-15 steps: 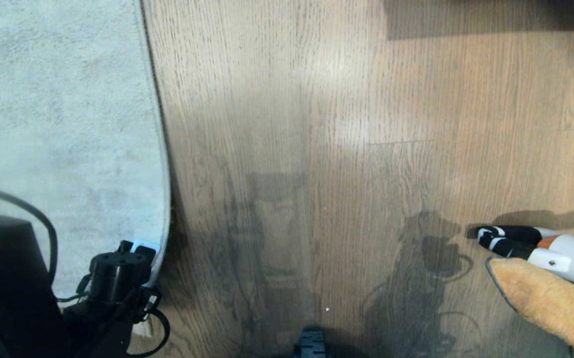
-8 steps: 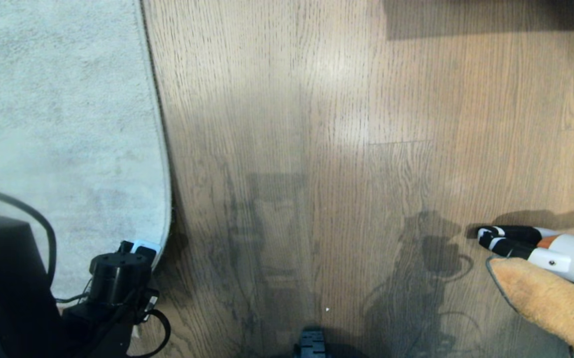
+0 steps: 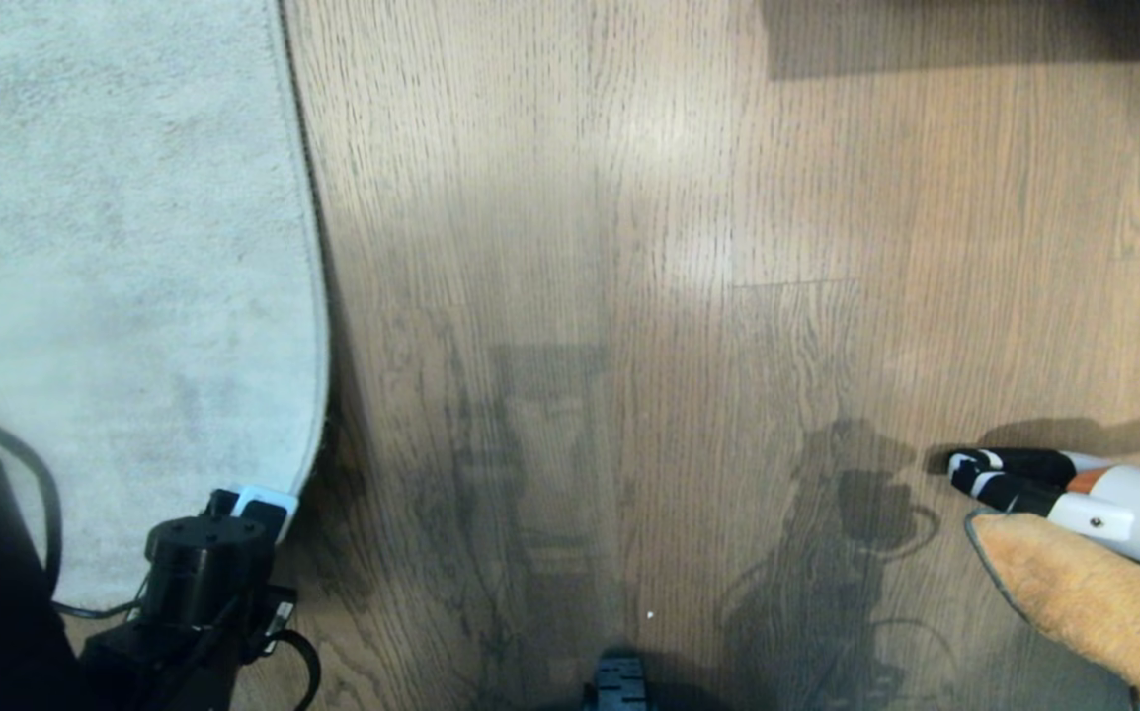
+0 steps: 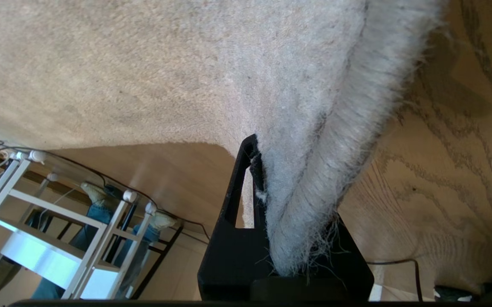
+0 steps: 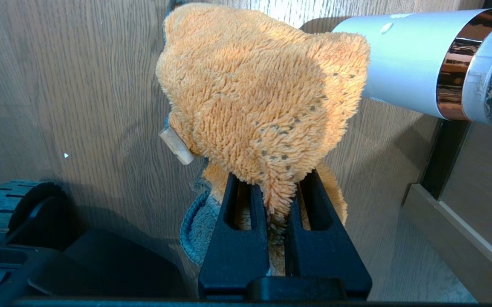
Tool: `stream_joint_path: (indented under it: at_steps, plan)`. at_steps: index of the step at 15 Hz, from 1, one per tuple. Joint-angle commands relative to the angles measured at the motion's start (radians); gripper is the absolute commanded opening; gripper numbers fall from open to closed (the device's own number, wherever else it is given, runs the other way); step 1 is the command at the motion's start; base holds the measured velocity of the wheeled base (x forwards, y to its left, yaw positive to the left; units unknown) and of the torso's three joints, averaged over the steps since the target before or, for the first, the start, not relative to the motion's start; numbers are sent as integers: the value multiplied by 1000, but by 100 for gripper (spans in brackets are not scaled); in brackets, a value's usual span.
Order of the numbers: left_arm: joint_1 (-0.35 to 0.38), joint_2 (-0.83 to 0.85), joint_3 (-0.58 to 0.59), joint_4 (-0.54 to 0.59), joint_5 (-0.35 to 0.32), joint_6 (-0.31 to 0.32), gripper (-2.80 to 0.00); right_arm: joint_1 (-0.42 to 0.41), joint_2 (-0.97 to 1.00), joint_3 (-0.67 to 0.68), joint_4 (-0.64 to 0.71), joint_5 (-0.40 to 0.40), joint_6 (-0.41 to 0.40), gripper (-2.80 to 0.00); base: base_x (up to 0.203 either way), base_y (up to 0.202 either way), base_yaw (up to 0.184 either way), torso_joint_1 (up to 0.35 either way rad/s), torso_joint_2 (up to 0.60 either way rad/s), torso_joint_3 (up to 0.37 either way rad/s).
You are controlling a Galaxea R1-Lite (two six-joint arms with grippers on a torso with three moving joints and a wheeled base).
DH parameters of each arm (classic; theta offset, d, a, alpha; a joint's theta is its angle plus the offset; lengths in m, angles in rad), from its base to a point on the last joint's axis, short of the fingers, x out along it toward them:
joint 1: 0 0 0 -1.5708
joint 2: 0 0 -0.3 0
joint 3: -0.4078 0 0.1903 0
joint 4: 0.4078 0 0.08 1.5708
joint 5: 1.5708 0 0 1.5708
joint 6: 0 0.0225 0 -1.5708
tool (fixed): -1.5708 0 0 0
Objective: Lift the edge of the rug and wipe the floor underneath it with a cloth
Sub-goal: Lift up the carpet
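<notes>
The pale grey rug (image 3: pixel 106 247) covers the left of the head view, and its rug edge (image 3: pixel 318 375) curves down to a near corner. My left gripper (image 3: pixel 259 504) is at that corner. In the left wrist view it (image 4: pixel 288 170) is shut on the rug edge (image 4: pixel 348 128), whose pile bulges between the black fingers (image 4: pixel 235 192). Wood-grain floor (image 3: pixel 679 346) lies to the right. My right gripper (image 5: pixel 275 177) is shut on the orange cloth (image 5: pixel 263 94), which also shows at the head view's lower right as the cloth (image 3: pixel 1094 602).
A white and copper hand vacuum (image 3: pixel 1084 494) lies on the floor beside the cloth, close to it as the vacuum (image 5: pixel 408 59). A furniture base (image 5: pixel 455 221) borders the right. My own wheel (image 5: pixel 11 204) is near. A white rack (image 4: pixel 58 221) stands beyond the rug.
My left gripper has shut on the rug corner and drawn back toward the lower left, pulling the edge slightly inward. The right arm and cloth have not moved.
</notes>
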Motion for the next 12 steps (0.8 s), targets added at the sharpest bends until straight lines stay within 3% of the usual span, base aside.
stream_joint_path:
  at_steps: [1,4,8,12]
  plan:
    - [1,-60,15,-5,4,5,-280,0,1,0,-1,1,-1,-280,0,0,0,0,0,0]
    - [11,-149,16,-4,8,33,-280,0,1,0,0,1,-1,-280,0,0,0,0,0,0]
    - [47,-307,15,7,7,134,-280,0,1,0,0,1,-1,-280,0,0,0,0,0,0]
    - [67,-440,10,73,4,150,-280,0,1,0,0,1,-1,-280,0,0,0,0,0,0]
